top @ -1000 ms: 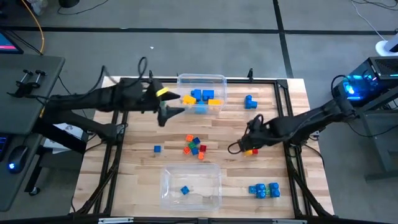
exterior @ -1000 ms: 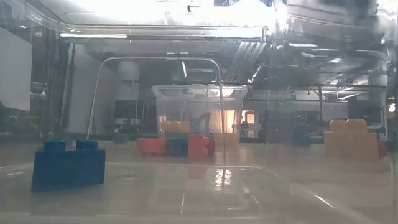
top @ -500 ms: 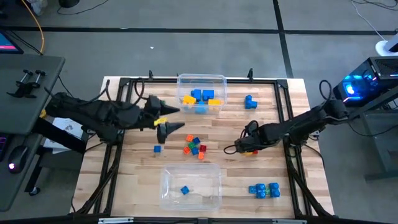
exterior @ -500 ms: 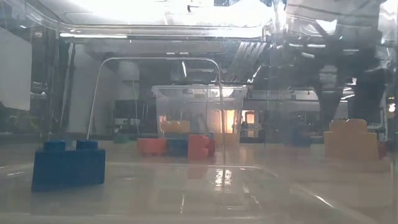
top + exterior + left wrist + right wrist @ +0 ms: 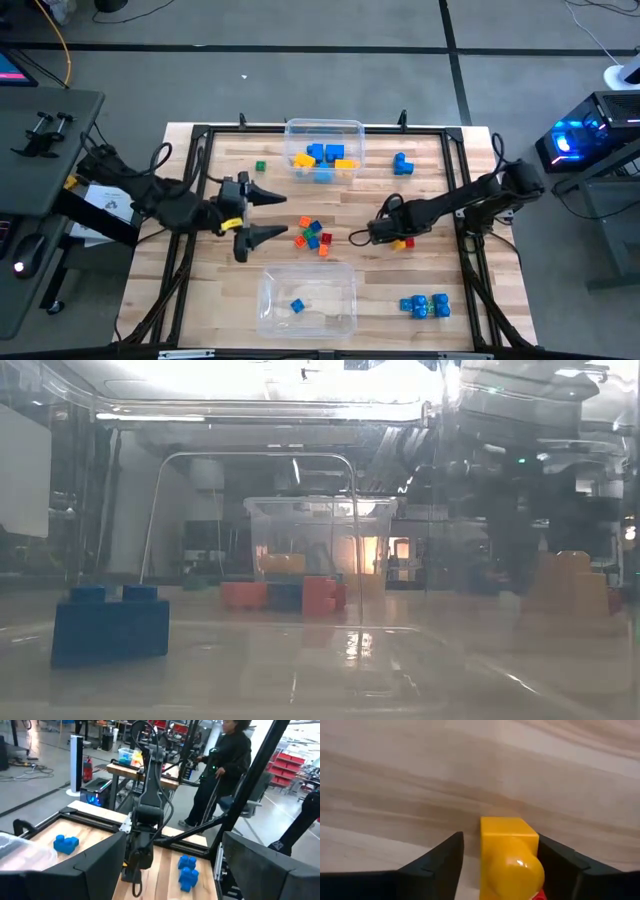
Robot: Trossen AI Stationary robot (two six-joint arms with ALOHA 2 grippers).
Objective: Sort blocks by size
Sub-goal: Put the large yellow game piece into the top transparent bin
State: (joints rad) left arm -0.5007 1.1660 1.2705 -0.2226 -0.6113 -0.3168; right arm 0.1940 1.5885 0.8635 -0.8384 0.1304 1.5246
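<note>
My right gripper [image 5: 368, 235] is low over the table's middle right, open. Its fingers stand on either side of a yellow block [image 5: 507, 855], which has a red piece [image 5: 540, 895] beside it; the block also shows in the high view [image 5: 400, 243] and the low view [image 5: 565, 585]. My left gripper [image 5: 268, 216] is wide open and empty, just left of a pile of tiny red, orange, blue and green cubes [image 5: 313, 235] lying on the table. A green cube [image 5: 260, 166] lies at the far left. My right gripper has one finger [image 5: 560, 865] right against the yellow block's side [image 5: 535, 850], but I cannot tell whether it touches. A gap shows between the block and the other finger [image 5: 442, 862]. The block rests on the table.
A clear bin [image 5: 352, 128] at the far edge holds larger blue and yellow blocks. A clear bin [image 5: 270, 300] at the near edge holds one small blue brick [image 5: 297, 306]. A blue block [image 5: 402, 163] lies far right, and several blue blocks [image 5: 425, 305] near right. A person [image 5: 225, 765] stands beyond the table.
My left gripper has come from beside the far bin toward the table's near edge, staying wide open, to a place beside the cube pile. The green cube now shows where the arm was. My right gripper has come down to the yellow block; the block has stayed put.
</note>
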